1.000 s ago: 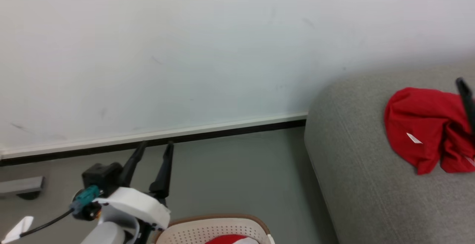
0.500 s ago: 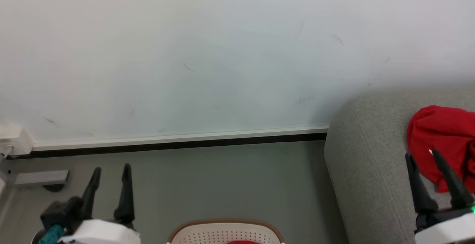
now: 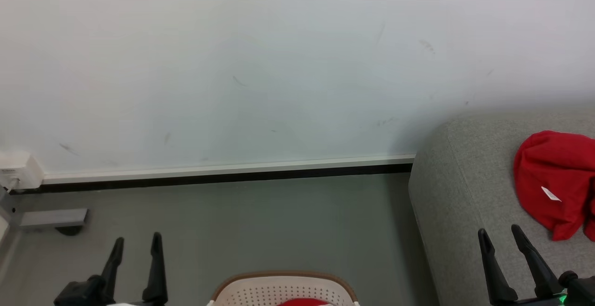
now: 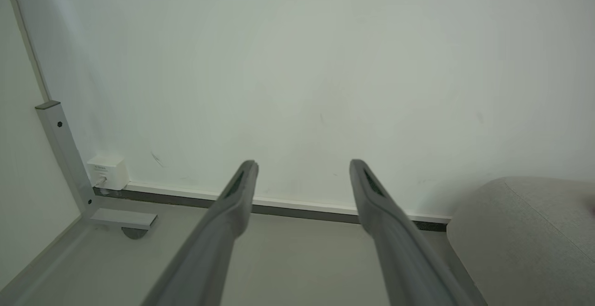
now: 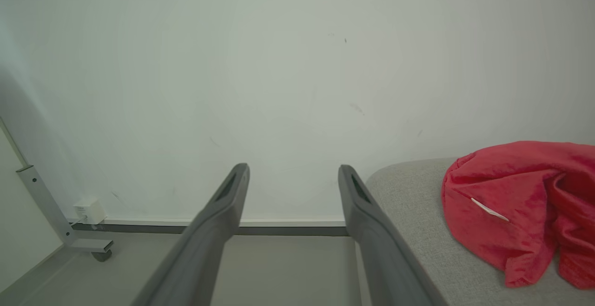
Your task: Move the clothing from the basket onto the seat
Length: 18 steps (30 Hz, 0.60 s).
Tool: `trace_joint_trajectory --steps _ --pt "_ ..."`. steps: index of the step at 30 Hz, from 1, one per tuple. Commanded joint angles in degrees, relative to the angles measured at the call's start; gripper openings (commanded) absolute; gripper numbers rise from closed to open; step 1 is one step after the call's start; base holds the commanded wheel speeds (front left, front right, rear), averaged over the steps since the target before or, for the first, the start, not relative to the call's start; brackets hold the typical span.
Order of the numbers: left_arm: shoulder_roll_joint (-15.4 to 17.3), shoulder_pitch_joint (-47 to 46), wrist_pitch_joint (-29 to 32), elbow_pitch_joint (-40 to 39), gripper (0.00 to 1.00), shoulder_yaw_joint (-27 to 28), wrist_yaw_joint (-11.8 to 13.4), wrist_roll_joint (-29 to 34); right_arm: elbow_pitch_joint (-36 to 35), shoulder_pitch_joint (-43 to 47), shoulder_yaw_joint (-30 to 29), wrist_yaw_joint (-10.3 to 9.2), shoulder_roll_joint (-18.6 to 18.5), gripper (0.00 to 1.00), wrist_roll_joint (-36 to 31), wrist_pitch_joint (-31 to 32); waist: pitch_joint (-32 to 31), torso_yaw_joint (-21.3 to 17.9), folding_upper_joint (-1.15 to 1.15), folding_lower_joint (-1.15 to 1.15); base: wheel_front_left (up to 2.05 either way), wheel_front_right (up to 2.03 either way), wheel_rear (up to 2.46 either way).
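Both sets of jaws stand spread wide, with nothing between them. The fingers of the left jaws point toward the wall over bare floor. The fingers of the right jaws rise over the front edge of the seat.

One piece of the clothing lies crumpled on the seat, ahead of the right jaws and off to their right, clear of the tips. A small white label shows on it. The basket sits between the two sets of jaws, back behind their tips and close to the robot's body. A sliver of red shows inside it, so some clothing is left to move. How much cannot be told, because most of the basket is cut off.

The fabric looks thin, limp and light, with a slight sheen, so it should weigh little, hang long from the jaws and may slide if only an edge is nipped. It is not fragile. The best hold is probably on a raised fold near the middle of the heap, with the fingers pushed deep so that several layers are caught at once. A trailing sleeve or hem could drag on the basket's brown rim, so the lift likely needs to go high before it swings toward the seat
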Motion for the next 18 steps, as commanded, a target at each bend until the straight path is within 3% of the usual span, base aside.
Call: trace_joint_trajectory --steps 1,18 --pt "-0.2 0.1 0.0 0.3 1.00 0.6 -0.4 0.8 -0.2 -0.6 0.1 -0.13 0.0 1.00 -0.5 -0.2 0.1 0.0 0.00 0.00 0.00 0.00 0.00" --pt "-4.4 -1.5 0.0 2.8 1.00 4.5 -5.5 7.3 -0.7 -2.9 0.8 -0.13 -1.9 1.00 -0.2 -0.2 1.7 -1.8 0.00 0.00 0.00 0.00 0.00"
